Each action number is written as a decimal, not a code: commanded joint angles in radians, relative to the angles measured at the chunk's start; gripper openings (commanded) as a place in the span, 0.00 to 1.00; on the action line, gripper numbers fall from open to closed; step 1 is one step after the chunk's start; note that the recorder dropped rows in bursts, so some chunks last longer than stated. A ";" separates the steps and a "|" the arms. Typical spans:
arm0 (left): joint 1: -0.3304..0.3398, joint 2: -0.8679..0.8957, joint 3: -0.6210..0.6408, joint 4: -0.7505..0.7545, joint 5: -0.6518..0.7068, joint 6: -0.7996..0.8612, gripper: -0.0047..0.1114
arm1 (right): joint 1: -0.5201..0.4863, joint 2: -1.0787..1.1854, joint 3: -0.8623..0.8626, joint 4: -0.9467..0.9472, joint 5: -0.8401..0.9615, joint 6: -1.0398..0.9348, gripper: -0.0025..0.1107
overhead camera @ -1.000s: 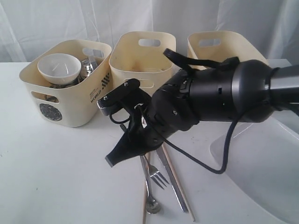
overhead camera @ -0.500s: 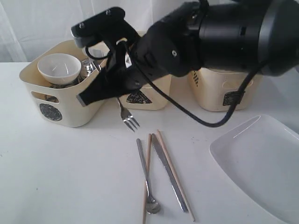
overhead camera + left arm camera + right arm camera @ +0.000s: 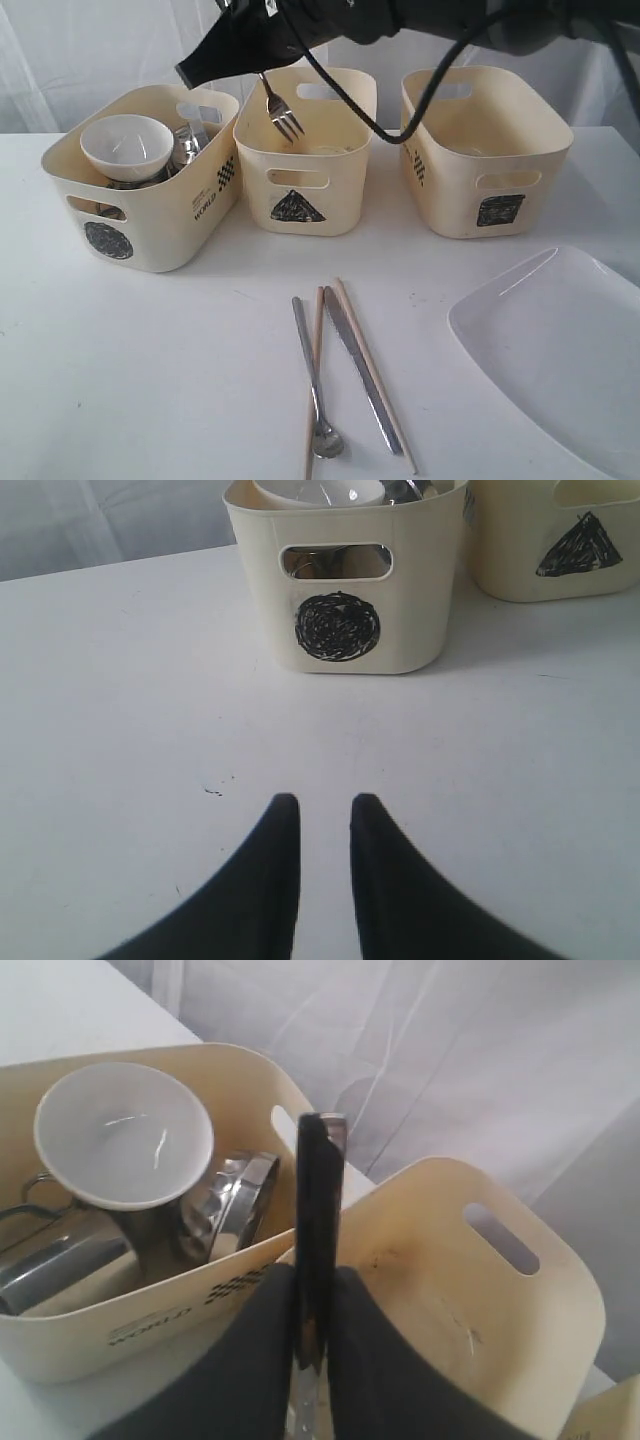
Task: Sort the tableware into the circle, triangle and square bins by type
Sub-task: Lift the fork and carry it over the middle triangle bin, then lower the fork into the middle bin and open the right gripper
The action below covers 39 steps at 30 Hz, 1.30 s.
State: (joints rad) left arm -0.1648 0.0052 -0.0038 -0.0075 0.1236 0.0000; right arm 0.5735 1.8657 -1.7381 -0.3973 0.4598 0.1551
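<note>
Hanging above triangle bin [image 3: 300,190], fork [image 3: 284,112]; circle bin [image 3: 140,235] just beside.

The left bin [image 3: 160,235] is carrying the printed word WORLD [image 3: 205,208] beside a checkered patch [image 3: 226,172] and is showing a black circle [image 3: 108,240]. The middle bin [image 3: 340,190] is bearing a black triangle [image 3: 297,207], and the right bin [image 3: 450,200] a black square [image 3: 500,210]. Its side print [image 3: 417,166] is proving too small to read.

My right arm [image 3: 480,15] runs along the top edge of the exterior frame, from upper right toward upper left. Its claw [image 3: 200,66] slants down to the left, pinched tight on the fork [image 3: 280,112], tines down. My left claw [image 3: 322,810] hovers above the desk [image 3: 120,730], fingers slightly parted, holding nothing.
</note>
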 commanded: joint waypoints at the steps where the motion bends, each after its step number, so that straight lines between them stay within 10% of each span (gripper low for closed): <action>1: 0.003 -0.005 0.004 -0.002 0.004 -0.007 0.26 | -0.058 0.094 -0.107 -0.008 0.000 0.006 0.02; 39: 0.003 -0.005 0.004 -0.002 0.004 -0.007 0.26 | -0.228 0.282 -0.205 0.060 -0.171 0.084 0.02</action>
State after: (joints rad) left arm -0.1648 0.0052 -0.0038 -0.0075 0.1236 0.0000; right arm 0.3515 2.1449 -1.9333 -0.3453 0.2962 0.2354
